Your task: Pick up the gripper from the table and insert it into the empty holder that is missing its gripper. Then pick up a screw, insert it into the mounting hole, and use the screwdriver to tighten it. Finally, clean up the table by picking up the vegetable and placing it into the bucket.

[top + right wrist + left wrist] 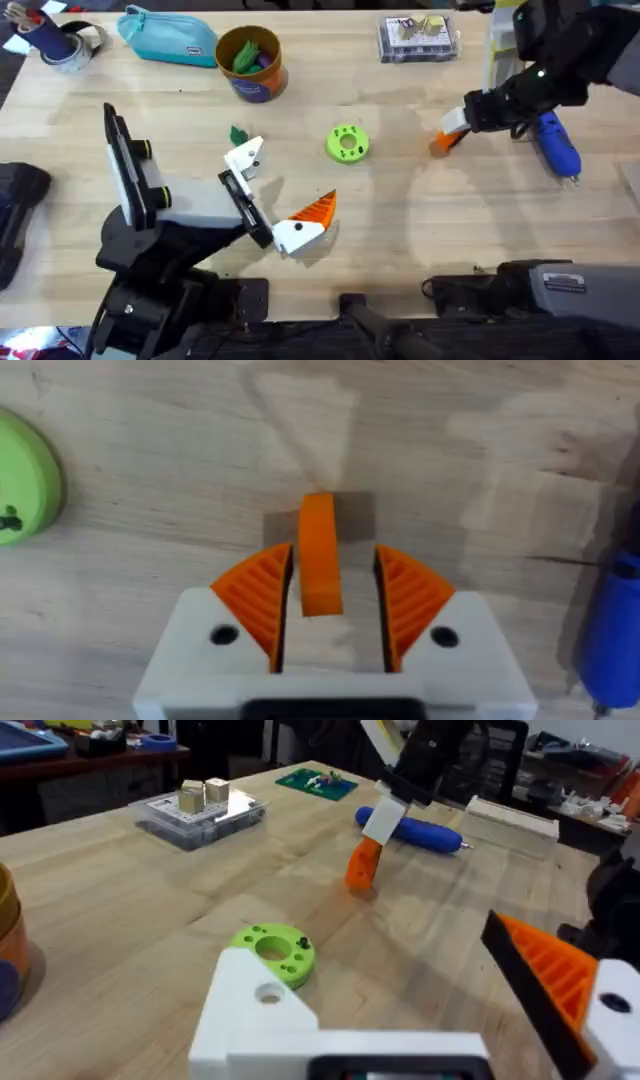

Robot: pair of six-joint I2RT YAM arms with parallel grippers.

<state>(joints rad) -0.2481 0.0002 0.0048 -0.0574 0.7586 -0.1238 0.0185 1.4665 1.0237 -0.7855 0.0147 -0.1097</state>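
the right gripper (330, 622) straddles the gripper (319, 565), the loose orange finger, which stands between its ribbed pads (255, 600) with a thin gap showing on each side. the jaws are nearly closed around the piece, though whether they press it yet cannot be told; in the left wrist view the piece's orange tip meets the table (420, 230), its other end up in the fingers. the screwdriver (555, 145) lies just beyond this gripper on its outer side.

the left gripper (272, 200) is well apart, across the lime-green disc (347, 143). it carries one orange finger (318, 209) on one side; its other side is the bare white holder (245, 158) with a dark hole, so "open" or "closed" means little for it and it grips nothing. the vegetable (238, 134) lies just beside that holder, and the bucket (250, 63) stands farther out from it.

the step in hand looks like the pick-up. to do it well, the right gripper should close squarely on the piece's flat sides, centred between the pads, so it does not twist. it should lift straight up before travelling, pass above the disc, and keep the piece's base end turned toward the holder so the two mate cleanly. a skewed grip would likely jam the insertion.
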